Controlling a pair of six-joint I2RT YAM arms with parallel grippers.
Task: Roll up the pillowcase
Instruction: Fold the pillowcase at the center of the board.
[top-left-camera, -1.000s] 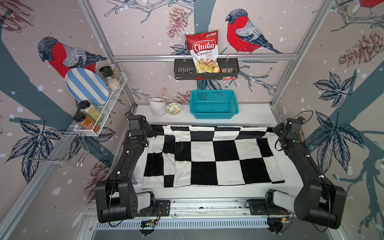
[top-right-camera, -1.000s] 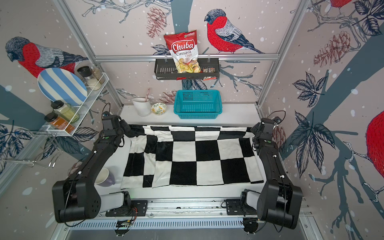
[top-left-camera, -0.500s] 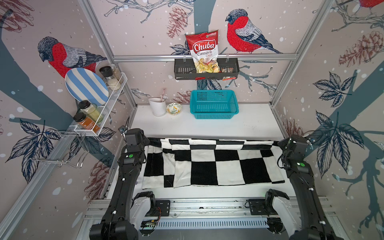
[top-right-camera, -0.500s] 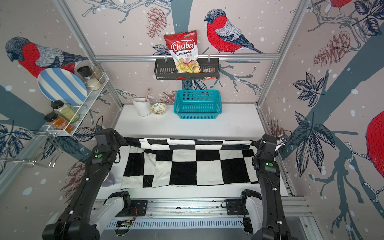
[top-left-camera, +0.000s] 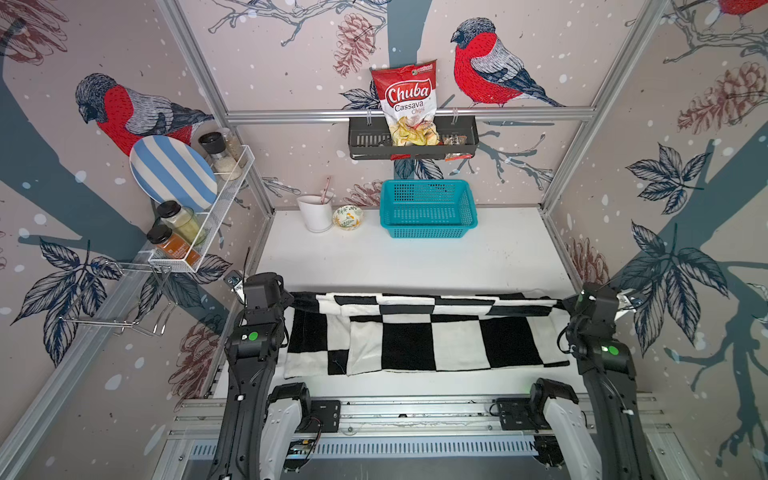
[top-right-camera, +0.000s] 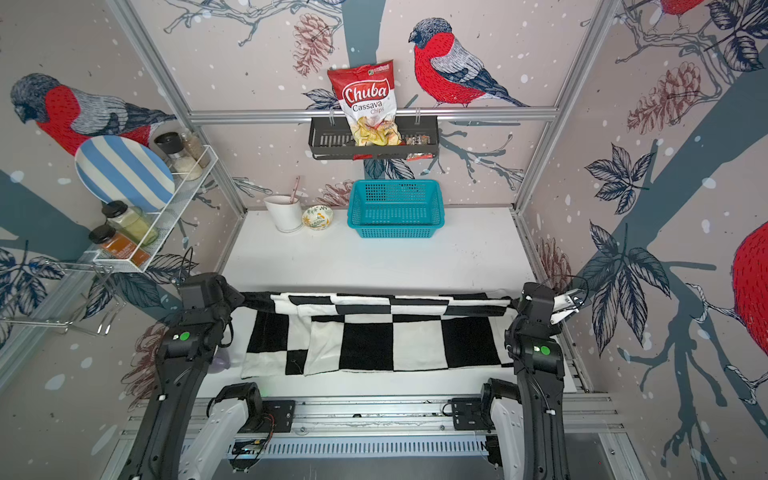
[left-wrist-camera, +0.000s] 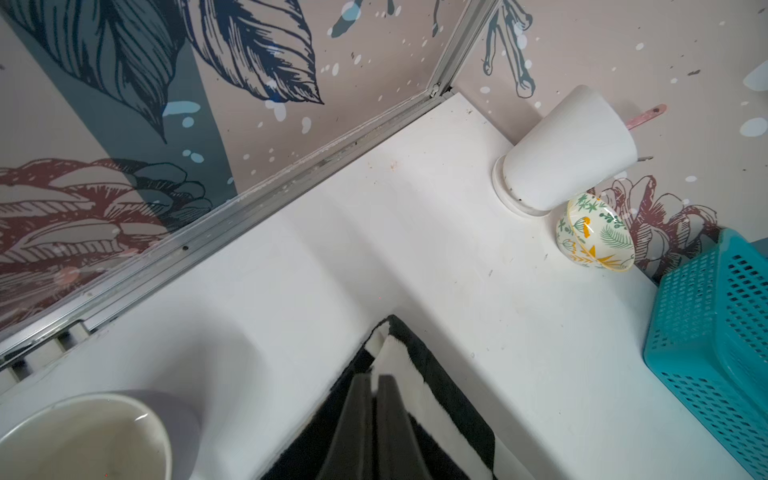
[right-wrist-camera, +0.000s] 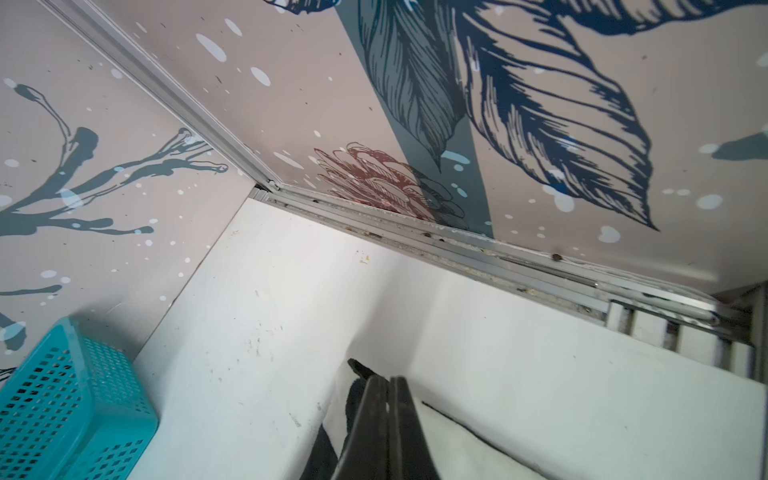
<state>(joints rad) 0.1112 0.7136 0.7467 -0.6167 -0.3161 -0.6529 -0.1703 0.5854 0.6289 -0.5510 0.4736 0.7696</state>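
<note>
The black-and-white checkered pillowcase (top-left-camera: 407, 345) (top-right-camera: 365, 345) lies across the near part of the white table (top-left-camera: 415, 257). Its far edge is raised and stretched in a band between the two arms, over the flat part below. My left gripper (top-left-camera: 292, 298) (top-right-camera: 244, 297) is shut on the far left corner. The left wrist view shows its closed tips (left-wrist-camera: 376, 376) pinching the striped fabric (left-wrist-camera: 432, 374). My right gripper (top-left-camera: 560, 304) (top-right-camera: 513, 301) is shut on the far right corner. In the right wrist view its tips (right-wrist-camera: 388, 378) clamp the cloth (right-wrist-camera: 449, 436).
At the back of the table stand a teal basket (top-left-camera: 428, 208), a white cup (top-left-camera: 316, 212) and a small patterned bowl (top-left-camera: 348, 217). A lavender mug (left-wrist-camera: 91, 436) sits by the cloth's left edge. A jar rack (top-left-camera: 199, 216) juts from the left wall.
Both grippers have drawn the pillowcase's far edge towards the near side, still shut on its corners. The spread cloth now covers less of the table.
</note>
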